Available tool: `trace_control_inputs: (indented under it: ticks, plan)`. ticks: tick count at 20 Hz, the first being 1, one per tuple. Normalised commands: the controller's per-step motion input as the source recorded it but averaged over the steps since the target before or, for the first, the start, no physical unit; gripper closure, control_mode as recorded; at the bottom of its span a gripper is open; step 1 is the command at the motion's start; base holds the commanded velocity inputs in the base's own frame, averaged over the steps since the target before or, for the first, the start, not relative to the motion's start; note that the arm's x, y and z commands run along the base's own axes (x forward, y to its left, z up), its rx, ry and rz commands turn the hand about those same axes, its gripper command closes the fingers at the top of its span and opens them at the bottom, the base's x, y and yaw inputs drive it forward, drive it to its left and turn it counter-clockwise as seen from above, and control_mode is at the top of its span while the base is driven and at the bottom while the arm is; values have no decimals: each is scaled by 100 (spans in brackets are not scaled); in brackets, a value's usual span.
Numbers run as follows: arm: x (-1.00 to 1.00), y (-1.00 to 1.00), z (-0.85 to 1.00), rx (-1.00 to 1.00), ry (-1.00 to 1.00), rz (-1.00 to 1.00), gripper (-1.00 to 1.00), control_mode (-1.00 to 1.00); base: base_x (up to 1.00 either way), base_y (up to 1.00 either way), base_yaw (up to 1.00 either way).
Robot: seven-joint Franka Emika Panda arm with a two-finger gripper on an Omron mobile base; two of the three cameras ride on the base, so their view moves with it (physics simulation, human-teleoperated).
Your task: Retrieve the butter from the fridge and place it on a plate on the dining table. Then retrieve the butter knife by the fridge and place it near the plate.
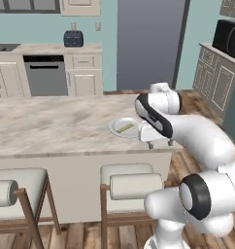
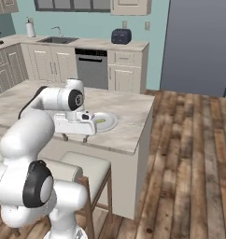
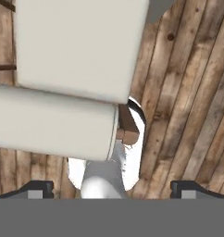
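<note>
Left base view: butter [image 1: 125, 128] on plate [image 1: 115, 129], frame centre; gripper [image 1: 159, 143] wide, empty. I'd lift clear, fetch knife.

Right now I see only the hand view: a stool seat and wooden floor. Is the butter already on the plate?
Observer: Yes. The butter lies flat on the plate, on the dining table.
Operator: Where is my gripper, then?
Observer: The gripper hangs open and empty beside the plate, at the table's near edge, above a stool.
Operator: And the fridge?
Observer: The fridge stands across the wooden floor, beyond the table's far corner.
</note>
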Motion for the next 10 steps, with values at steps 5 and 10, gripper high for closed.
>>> trace_control_inputs:
  ticks: [5,10]
  plan:
    - [-54,5,58,0,-7,0,-100,-100,0,0,0]
    - [-28,0,8,0,-3,0,-100,-100,0,0,0]
